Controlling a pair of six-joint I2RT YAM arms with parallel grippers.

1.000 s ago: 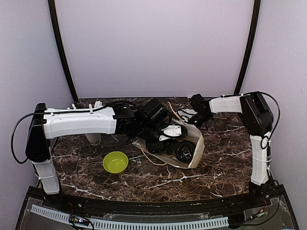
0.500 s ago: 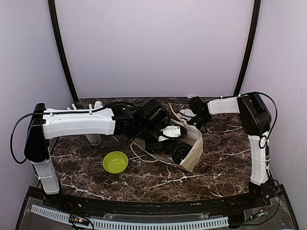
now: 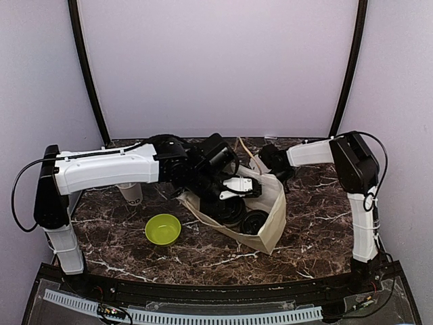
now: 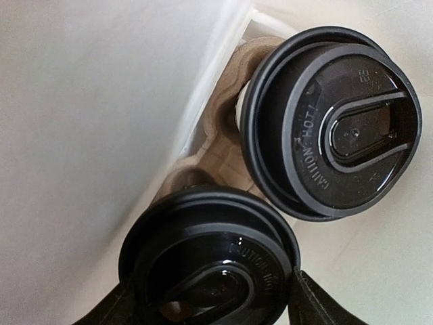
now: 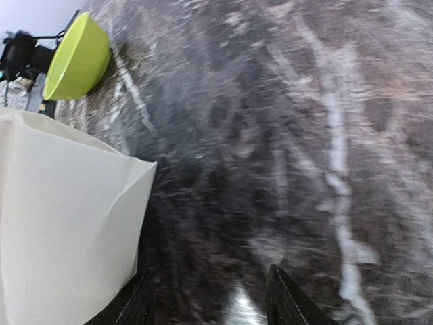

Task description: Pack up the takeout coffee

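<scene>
Closest to the arm bases, the lime-green bowl (image 3: 163, 229) sits alone on the dark marbled surface (image 3: 318, 223), apart from the packing and seemingly no part of it. Beyond it the white paper bag (image 3: 270, 217) slumps half on its side with its mouth gaping toward the left arm, a pose that lets a load go in. The left gripper (image 4: 213, 301) is down inside that mouth. In its wrist view its two fingers press opposite edges of the black lid of the near cup (image 4: 210, 264), so it looks clasped there at a fairly wide spread, probably to steer the whole load by one cup. The far cup (image 4: 335, 122) stands just beside it, and both are seated in a brown cardboard carrier (image 4: 220, 145) that holds the pair upright against the bag's pale wall. The takeout coffee is thus within the bag, though whether the carrier rests on the bottom is hidden. Farthest back, the right gripper (image 5: 211, 298) hovers low beside the bag's outer wall, jaws parted with only surface showing between them. The paper lies against one finger, but a true grip cannot be told.
</scene>
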